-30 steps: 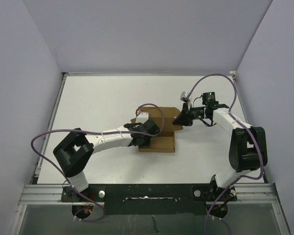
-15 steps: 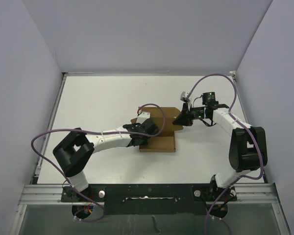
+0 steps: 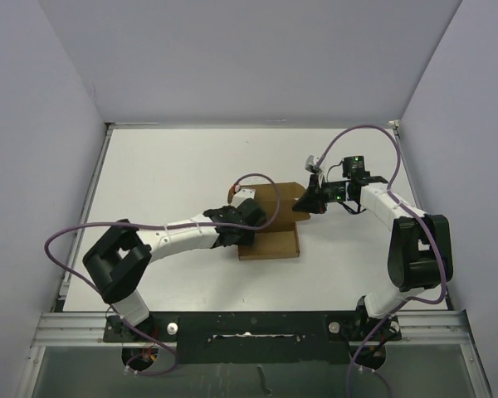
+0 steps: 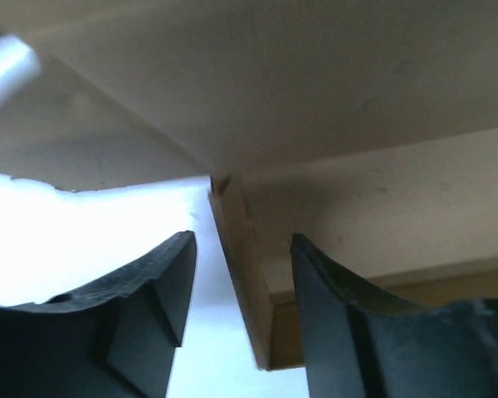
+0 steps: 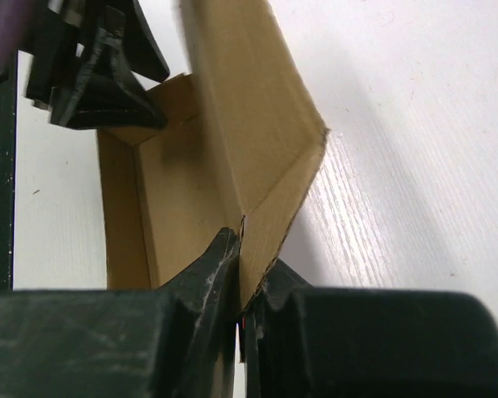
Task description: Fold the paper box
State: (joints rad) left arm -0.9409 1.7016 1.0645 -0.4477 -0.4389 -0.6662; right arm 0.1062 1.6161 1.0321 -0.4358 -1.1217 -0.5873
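The brown paper box (image 3: 279,238) lies half-formed in the middle of the white table, its walls partly raised. At the box's left side, my left gripper (image 3: 244,220) is open. In the left wrist view its two dark fingers (image 4: 153,307) straddle an upright cardboard wall (image 4: 251,307) with a gap on each side. My right gripper (image 3: 305,202) sits at the box's upper right corner. In the right wrist view it (image 5: 247,253) is shut on a creased flap of the box (image 5: 232,108), which stands tilted above the table.
The white table (image 3: 166,174) is closed in by grey walls on the left, back and right. A metal rail (image 3: 249,327) with the arm bases runs along the near edge. Purple cables (image 3: 75,232) loop off both arms.
My left arm's elbow has swung down and to the left, and its wrist has shifted slightly along the box's left wall. The right gripper holds the flap as before.
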